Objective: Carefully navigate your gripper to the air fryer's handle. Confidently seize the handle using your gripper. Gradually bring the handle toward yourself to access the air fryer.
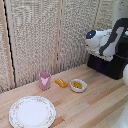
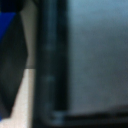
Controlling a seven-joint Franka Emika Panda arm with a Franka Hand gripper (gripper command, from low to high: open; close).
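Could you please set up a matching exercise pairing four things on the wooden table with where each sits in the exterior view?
Things:
1. plate
2. pink cup
3. small bowl
4. air fryer

Places:
A. far on the exterior view's right, behind the robot arm
B. nearest the camera, on the exterior view's left
C. just behind the plate, left of the orange item
D. middle of the table, right of the orange item

Pairs: 1-B, 2-C, 3-D, 4-A
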